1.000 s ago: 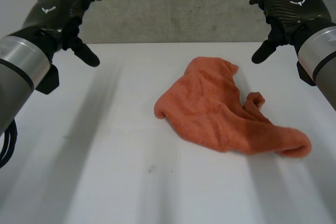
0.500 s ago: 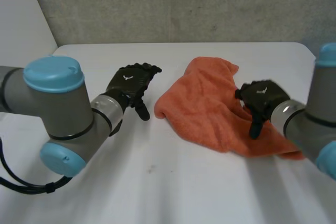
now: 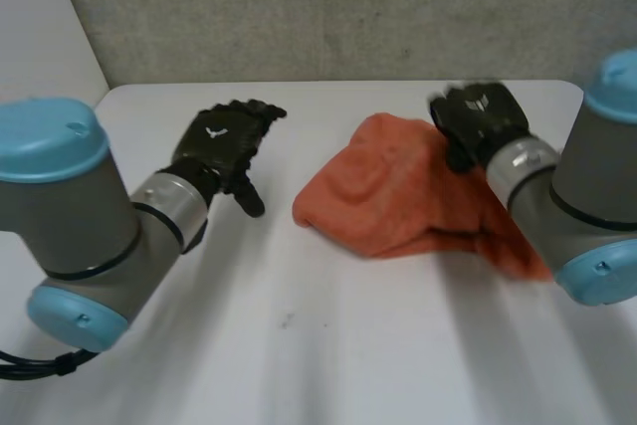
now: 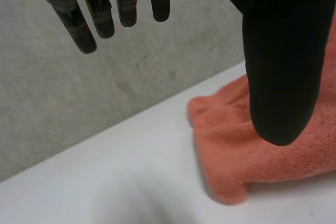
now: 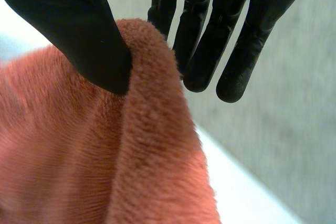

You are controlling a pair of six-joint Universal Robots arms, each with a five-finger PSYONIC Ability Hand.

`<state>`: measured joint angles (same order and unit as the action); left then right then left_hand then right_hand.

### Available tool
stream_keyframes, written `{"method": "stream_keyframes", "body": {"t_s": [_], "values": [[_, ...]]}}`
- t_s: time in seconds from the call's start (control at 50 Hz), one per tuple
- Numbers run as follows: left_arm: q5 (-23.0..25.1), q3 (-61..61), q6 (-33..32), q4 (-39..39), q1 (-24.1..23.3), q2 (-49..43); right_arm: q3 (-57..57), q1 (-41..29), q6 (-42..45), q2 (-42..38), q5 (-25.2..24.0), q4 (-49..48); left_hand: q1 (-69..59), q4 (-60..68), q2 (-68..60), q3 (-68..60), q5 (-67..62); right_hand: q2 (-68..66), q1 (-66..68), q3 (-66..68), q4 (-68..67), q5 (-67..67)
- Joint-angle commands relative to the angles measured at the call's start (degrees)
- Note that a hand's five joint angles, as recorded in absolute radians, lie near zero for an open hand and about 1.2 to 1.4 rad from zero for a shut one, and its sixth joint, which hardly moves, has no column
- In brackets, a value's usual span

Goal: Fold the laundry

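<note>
The right robot hand [image 3: 478, 116] pinches the orange towel's [image 3: 388, 196] far edge between thumb and fingers. The left robot hand [image 3: 221, 141] hovers spread beside it over the tabletop [image 3: 299, 335].

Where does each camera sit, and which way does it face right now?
Head view: behind and between the left arm and right arm, looking down at the white table; both arms, the left hand and the right hand show.
Left wrist view: on the left wrist, looking along the open left hand towards the grey wall; its fingers and thumb show.
Right wrist view: on the right wrist, looking along the right hand, whose thumb and fingers pinch a fold of the orange terry towel.
Shared: all three show the towel.
</note>
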<state>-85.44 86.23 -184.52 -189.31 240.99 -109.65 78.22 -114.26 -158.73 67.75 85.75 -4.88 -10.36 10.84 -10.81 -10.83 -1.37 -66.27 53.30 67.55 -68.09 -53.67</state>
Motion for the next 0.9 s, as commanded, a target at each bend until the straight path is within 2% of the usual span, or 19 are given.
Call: {"method": "stream_keyframes", "body": {"t_s": [0.02,0.16,0.24,0.26,0.28,0.3,0.32,0.34,0.36,0.42,0.46,0.6,0.7,0.74,0.8,0.9], "values": [[-0.25,2.71,0.12,0.00,4.30,8.99,-5.88,-12.02,-9.56,7.75,-0.85,0.84,-1.20,0.72,-0.75,-0.73,-0.19,-13.73,26.70,12.45,-11.91,-16.33],[-0.08,5.26,0.39,-0.09,10.36,15.94,-2.37,-18.45,-13.27,6.78,-1.64,3.57,-1.20,0.72,-0.75,-0.73,-0.19,-13.73,26.70,12.45,-11.91,-16.33],[-0.07,6.14,1.09,0.17,13.44,17.45,-1.75,-25.82,-13.18,1.00,-0.77,4.79,-1.20,0.72,-0.75,-0.73,-0.19,-13.73,26.70,12.45,-11.91,-16.33],[-0.07,6.14,1.09,0.17,13.45,17.45,-1.75,-25.84,-13.18,0.98,-0.76,4.80,-1.20,0.72,-0.75,-0.73,-0.19,-13.73,26.70,12.45,-11.91,-16.33],[-0.07,6.23,1.44,0.35,13.88,17.45,-2.01,-27.23,-13.18,-0.58,-0.50,5.32,-1.20,0.72,-0.75,-0.73,-0.19,-3.97,16.93,2.68,-2.14,-6.56],[-0.07,6.32,1.88,0.44,14.24,17.45,-2.80,-27.42,-13.44,-1.30,-0.15,6.28,-1.20,0.72,-0.75,-0.73,-0.19,25.94,-12.97,-27.23,27.77,23.35],[-0.07,6.32,1.88,0.44,14.24,17.45,-2.81,-27.42,-13.45,-1.30,-0.15,6.29,-1.20,0.72,-0.75,-0.73,-0.19,26.24,-13.27,-27.53,28.07,23.65],[0.01,6.41,2.23,0.70,14.50,17.45,-4.02,-27.07,-13.27,-1.48,0.46,7.16,-1.20,0.72,-0.75,-0.73,-0.19,49.39,-36.42,-50.68,51.22,46.80],[0.01,6.41,2.23,0.70,14.50,17.45,-5.34,-25.68,-13.36,-1.39,1.69,8.04,-1.20,0.72,-0.75,-0.73,-0.19,56.27,-43.30,-57.55,58.09,53.67],[0.01,7.46,3.11,1.67,14.68,17.54,-6.15,-23.38,-13.36,-1.04,3.19,8.49,-1.36,0.89,-0.92,-0.90,-0.36,56.27,-43.30,-57.55,58.09,53.67],[0.10,8.51,3.81,3.33,14.51,17.80,-6.50,-18.39,-13.27,-0.43,4.86,8.75,-1.70,1.22,-1.26,-1.23,-0.69,56.27,-43.30,-57.55,58.09,53.67],[0.37,11.06,7.07,7.91,13.01,20.35,-3.95,-13.18,-12.92,1.60,4.51,9.37,-2.21,1.73,-1.76,-1.74,-1.20,56.27,-43.30,-57.55,58.09,53.67],[0.37,12.30,9.79,8.79,9.76,20.70,-1.14,-8.35,-11.07,2.56,3.28,10.42,-2.54,2.07,-2.10,-2.07,-1.53,56.27,-43.30,-57.55,58.09,53.67],[0.10,12.65,9.88,8.79,7.66,19.74,0.26,-5.90,-8.89,2.56,0.83,11.03,-2.71,2.23,-2.26,-2.24,-1.70,56.27,-43.30,-57.55,58.09,53.67],[-0.07,12.82,9.97,8.87,6.68,18.68,1.23,-4.84,-7.13,2.39,-1.28,11.30,-3.05,2.57,-2.60,-2.58,-2.04,56.27,-43.30,-57.55,58.09,53.67],[-0.16,12.56,10.23,8.96,4.14,12.54,1.94,-4.48,-5.54,1.51,-1.91,11.48,-3.21,2.74,-2.77,-2.75,-2.21,56.27,-43.30,-57.55,58.09,53.67]]}}
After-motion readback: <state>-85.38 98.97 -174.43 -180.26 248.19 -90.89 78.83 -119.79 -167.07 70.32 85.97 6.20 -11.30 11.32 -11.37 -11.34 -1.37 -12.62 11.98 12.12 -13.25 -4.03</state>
